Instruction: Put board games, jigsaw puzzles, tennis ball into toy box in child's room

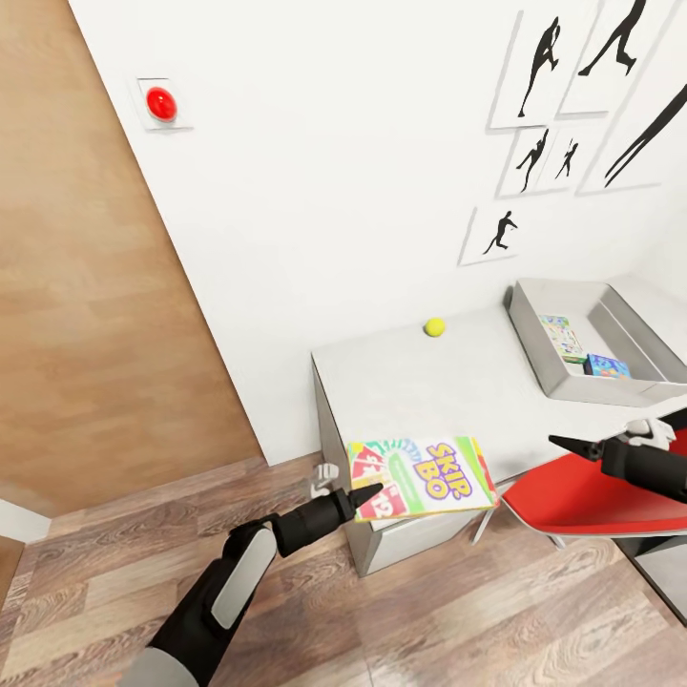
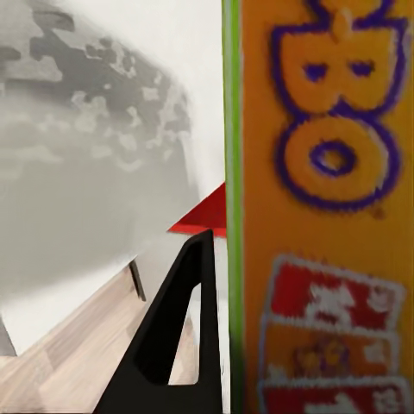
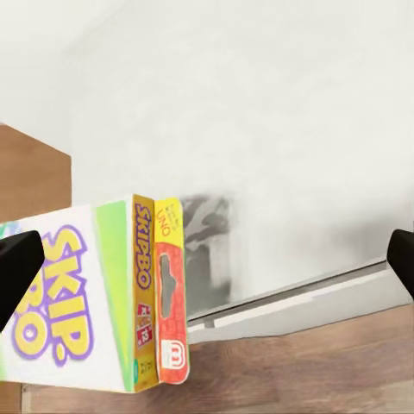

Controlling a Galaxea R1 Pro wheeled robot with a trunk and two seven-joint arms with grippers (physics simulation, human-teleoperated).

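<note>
Left gripper (image 1: pixel 370 496): clamped on the Skip-Bo board game (image 1: pixel 425 474) edge.
Right gripper (image 1: pixel 558 443): jaws spread, empty.
Toy box (image 1: pixel 534 355): beyond right gripper.
Tennis ball (image 1: pixel 434 327): on table (image 1: pixel 420 382).

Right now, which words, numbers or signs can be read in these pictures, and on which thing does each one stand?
"SKIP BO": cover of the large board game held by the left gripper.
"SKIPBO": its side edge, right wrist view.
"12": red card printed on its cover.
"UNO": small print on the hang tab, legible.
Covers of the two game boxes in the toy box: too small.
</note>
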